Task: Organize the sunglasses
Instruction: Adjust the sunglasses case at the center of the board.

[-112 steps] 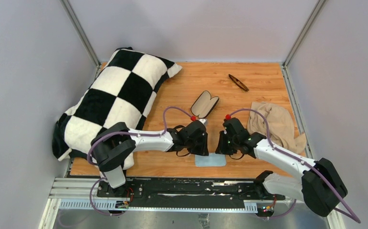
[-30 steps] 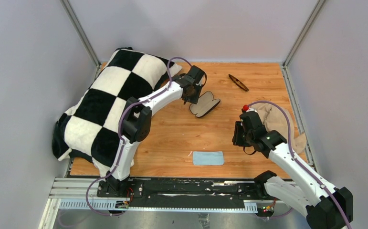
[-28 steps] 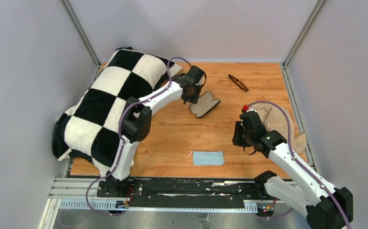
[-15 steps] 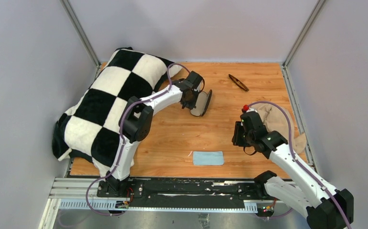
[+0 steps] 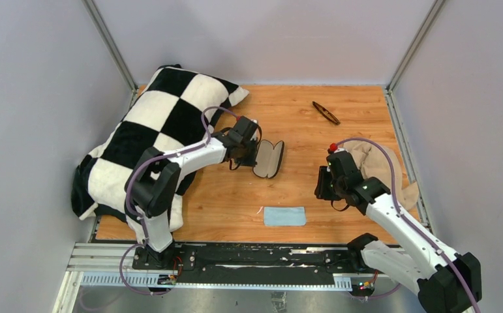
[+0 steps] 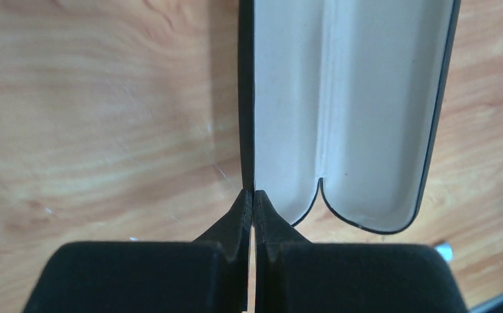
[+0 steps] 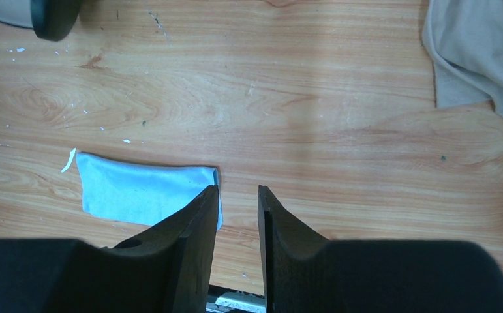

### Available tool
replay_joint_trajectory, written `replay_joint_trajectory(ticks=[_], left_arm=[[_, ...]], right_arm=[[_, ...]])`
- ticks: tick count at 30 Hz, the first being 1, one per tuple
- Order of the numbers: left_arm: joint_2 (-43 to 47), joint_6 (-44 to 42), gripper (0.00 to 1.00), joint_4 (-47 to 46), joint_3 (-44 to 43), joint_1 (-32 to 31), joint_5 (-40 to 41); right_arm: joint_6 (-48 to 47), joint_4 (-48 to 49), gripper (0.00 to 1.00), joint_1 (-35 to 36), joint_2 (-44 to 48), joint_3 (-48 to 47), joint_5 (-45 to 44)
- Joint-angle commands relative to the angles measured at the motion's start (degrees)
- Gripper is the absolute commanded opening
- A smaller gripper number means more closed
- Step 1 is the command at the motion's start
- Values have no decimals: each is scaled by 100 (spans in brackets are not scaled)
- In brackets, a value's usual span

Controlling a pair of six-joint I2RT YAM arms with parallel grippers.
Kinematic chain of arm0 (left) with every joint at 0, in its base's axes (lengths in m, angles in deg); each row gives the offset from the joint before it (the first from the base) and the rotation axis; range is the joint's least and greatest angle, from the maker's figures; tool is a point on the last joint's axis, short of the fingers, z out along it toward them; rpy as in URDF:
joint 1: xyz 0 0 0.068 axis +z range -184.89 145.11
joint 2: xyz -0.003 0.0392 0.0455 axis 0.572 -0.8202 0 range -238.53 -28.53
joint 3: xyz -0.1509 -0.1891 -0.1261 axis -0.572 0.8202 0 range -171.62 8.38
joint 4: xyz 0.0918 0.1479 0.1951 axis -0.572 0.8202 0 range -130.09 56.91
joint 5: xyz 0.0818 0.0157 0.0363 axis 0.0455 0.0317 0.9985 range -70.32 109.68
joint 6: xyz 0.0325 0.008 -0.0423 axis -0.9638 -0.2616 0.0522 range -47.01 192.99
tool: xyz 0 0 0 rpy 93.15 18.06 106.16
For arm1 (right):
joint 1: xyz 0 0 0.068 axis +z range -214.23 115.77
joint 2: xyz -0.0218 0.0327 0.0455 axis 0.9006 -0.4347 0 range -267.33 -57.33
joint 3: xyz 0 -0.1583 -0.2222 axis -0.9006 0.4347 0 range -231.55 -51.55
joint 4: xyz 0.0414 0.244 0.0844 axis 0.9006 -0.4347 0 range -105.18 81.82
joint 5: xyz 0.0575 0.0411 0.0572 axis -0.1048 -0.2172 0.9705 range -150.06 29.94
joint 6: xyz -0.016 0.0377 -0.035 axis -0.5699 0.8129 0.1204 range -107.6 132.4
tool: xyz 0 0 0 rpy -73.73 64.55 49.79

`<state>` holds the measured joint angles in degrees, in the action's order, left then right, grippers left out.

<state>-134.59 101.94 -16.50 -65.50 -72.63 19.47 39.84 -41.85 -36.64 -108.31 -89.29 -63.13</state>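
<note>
From above, the sunglasses [image 5: 325,112] lie folded at the far end of the wooden table [image 5: 288,104], right of centre. They are well apart from both arms, and neither wrist camera catches them. The same high view shows the black case [image 5: 268,158] lying open near the middle of the table, beside a big black-and-white checked pillow [image 5: 164,124] that fills the left side. The left arm reaches forward along the pillow's edge, elbow bent, with its wrist at the case's left side.

Only the left wrist camera makes the grip plain. The left gripper [image 6: 254,197] is pinched tight on the thin dark rim of the case, fingers [image 6: 235,225] together with just the wall between them. The pale lining is open to the right of them.

The right arm is bent at the right side of the table, its wrist over bare wood near a rumpled beige cloth [image 5: 379,166]. Its own camera shows the right gripper [image 7: 238,190] with fingers a little apart and nothing between them, above the table. A light blue cloth [image 7: 144,195] lies flat just to their left, its corner partly behind one finger [image 7: 190,235]. A dark rounded shape sits in that view's top left corner; I cannot tell what it is.
</note>
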Motion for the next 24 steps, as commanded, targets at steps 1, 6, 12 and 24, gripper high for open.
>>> replay_joint_trajectory(ticks=[1, 6, 12, 24], left_arm=[[437, 999, 0, -1081, 776, -285, -196], [263, 1825, 1, -1088, 699, -828, -6], [198, 2514, 28, -1091, 358, -1237, -56], [892, 2317, 45, -875, 466, -1263, -124]], right_arm=[[57, 94, 34, -88, -145, 87, 179], [97, 93, 33, -89, -159, 37, 219], [178, 64, 35, -89, 3, 69, 217], [146, -10, 37, -92, 132, 234, 168]])
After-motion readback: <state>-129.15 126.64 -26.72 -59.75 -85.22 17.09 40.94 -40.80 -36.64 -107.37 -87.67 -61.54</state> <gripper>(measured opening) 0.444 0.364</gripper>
